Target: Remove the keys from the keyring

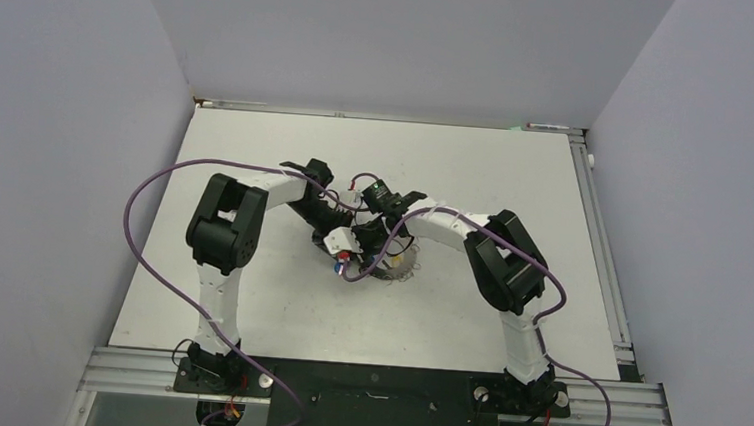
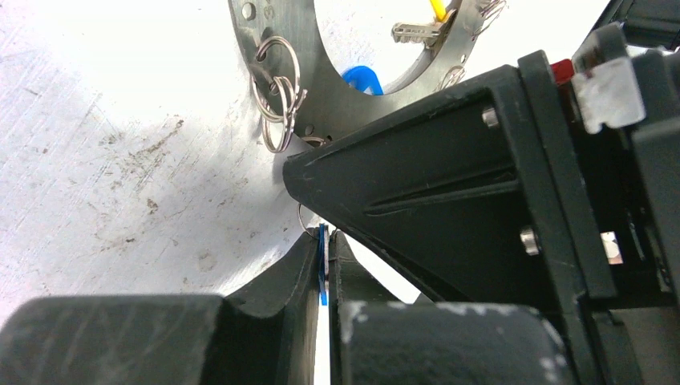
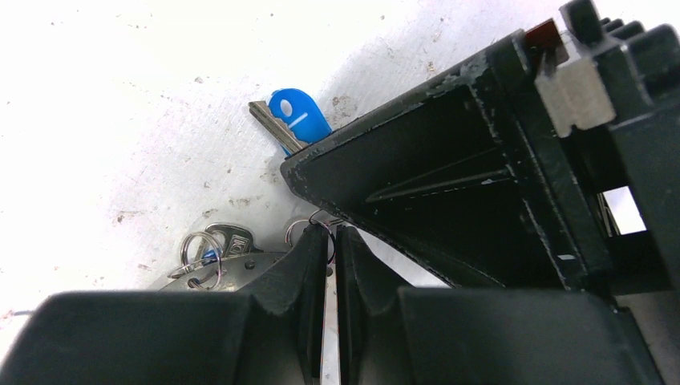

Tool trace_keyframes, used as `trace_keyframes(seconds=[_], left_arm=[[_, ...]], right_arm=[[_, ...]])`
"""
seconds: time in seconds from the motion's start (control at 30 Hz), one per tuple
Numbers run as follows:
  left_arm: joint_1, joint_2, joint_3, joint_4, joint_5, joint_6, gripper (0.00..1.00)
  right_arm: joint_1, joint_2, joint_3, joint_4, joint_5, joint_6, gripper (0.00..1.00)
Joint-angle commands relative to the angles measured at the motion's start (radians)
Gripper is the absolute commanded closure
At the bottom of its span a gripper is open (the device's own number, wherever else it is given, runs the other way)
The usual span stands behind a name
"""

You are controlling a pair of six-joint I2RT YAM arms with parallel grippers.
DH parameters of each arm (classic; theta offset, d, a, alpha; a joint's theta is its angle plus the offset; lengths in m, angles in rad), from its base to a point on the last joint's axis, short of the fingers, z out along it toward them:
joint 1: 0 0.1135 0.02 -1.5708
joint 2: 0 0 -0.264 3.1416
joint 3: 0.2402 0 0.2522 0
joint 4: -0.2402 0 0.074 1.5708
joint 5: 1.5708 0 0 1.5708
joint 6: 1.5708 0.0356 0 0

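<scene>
Both my tools pinched shut: left tool [image 2: 325, 234] on blue-headed key [image 2: 322, 277], right tool [image 3: 330, 233] on split ring [image 3: 309, 226]. I'd part them slowly, winding along coil.

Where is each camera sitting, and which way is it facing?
Top: above and behind the bases, facing down at the table; left arm and right arm meet over the keyring.
Left wrist: on the left arm, facing along the left gripper, shut on a blue-headed key, toward the keyring; right arm's black end at right.
Right wrist: on the right arm, facing along the shut right gripper toward a key; left arm's end at right.
Shared: both wrists see the keyring.
</scene>
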Motion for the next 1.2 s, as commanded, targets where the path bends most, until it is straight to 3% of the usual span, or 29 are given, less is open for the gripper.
trace_keyframes(seconds=[0.0, 0.47, 0.8, 1.17], left_arm=[[0.022, -0.078, -0.003, -0.006, 0.014, 0.032, 1.0], [0.048, -0.098, -0.038, 0.043, 0.039, -0.019, 1.0], [0.041, -0.103, -0.059, 0.089, 0.029, -0.061, 1.0], [0.029, -0.082, -0.067, 0.145, 0.039, -0.121, 1.0]], right_arm=[[-0.007, -0.072, -0.046, 0.077, 0.019, 0.04, 0.95], [-0.143, -0.199, -0.28, 0.649, -0.127, 0.759, 0.95], [-0.212, -0.221, -0.444, 1.058, -0.112, 1.247, 0.95], [-0.243, -0.22, -0.591, 1.401, -0.059, 1.624, 0.95]])
